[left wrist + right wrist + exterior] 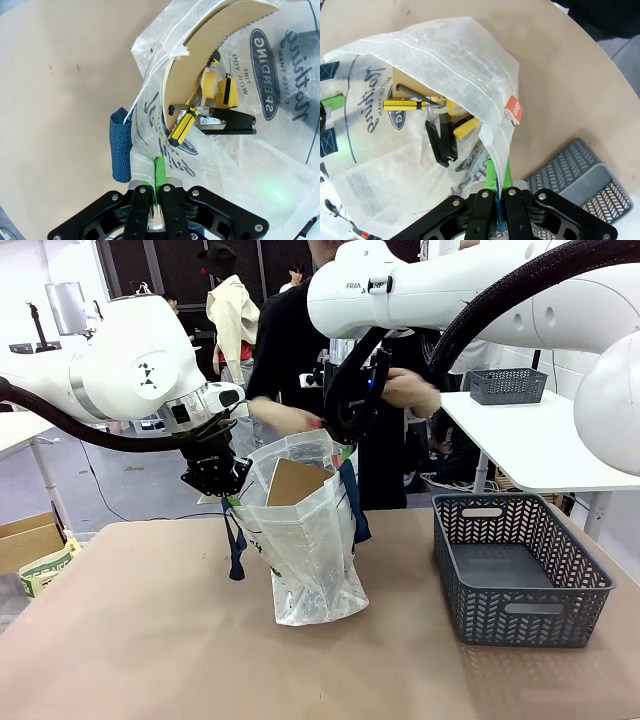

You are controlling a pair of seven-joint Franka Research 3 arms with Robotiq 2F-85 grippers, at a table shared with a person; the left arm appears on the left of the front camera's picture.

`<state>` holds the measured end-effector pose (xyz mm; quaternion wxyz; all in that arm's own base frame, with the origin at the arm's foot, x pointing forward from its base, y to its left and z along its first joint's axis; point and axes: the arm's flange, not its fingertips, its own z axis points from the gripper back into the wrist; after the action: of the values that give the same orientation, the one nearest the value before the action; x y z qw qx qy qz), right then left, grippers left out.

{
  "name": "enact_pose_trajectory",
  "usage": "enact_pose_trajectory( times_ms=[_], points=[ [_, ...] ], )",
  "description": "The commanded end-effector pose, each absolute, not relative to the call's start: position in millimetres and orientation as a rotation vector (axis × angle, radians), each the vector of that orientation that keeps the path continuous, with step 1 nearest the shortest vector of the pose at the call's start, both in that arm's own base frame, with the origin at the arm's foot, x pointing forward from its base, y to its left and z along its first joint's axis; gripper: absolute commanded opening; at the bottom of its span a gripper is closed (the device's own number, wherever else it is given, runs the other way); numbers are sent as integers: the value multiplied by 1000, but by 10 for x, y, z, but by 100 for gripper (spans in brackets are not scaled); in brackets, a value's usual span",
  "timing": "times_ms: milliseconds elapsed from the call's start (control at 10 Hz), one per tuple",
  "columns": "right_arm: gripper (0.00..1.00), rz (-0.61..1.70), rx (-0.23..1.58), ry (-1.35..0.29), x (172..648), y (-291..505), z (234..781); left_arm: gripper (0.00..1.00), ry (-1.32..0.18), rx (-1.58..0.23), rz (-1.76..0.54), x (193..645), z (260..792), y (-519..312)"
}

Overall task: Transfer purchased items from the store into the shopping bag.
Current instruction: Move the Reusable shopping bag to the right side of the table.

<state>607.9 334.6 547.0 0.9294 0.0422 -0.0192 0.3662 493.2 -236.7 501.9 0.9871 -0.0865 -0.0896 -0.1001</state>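
Left gripper (158, 176) and right gripper (500, 176) are clamping opposite rims of the shopping bag (315, 540), mouth gaping between them; purchased items (186, 124) are lying inside; store basket (520, 585) is standing empty on my right.

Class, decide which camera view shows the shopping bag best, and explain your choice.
The front view: the whole shopping bag stands on the table, visible rim to base. Each wrist view looks down into its open mouth from the rim, cutting off the outline.
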Motion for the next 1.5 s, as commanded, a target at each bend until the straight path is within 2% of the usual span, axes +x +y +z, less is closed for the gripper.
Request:
enact_pose_trajectory(
  times_ms=[0, 1400],
  points=[
    [0, 752, 86, -41, 6072, 3351, 5484, 0, -180, -175, -207, 4933, 5027, -2363],
    [0, 752, 86, -41, 6072, 3351, 5484, 0, -180, -175, -207, 4933, 5027, -2363]
  ],
)
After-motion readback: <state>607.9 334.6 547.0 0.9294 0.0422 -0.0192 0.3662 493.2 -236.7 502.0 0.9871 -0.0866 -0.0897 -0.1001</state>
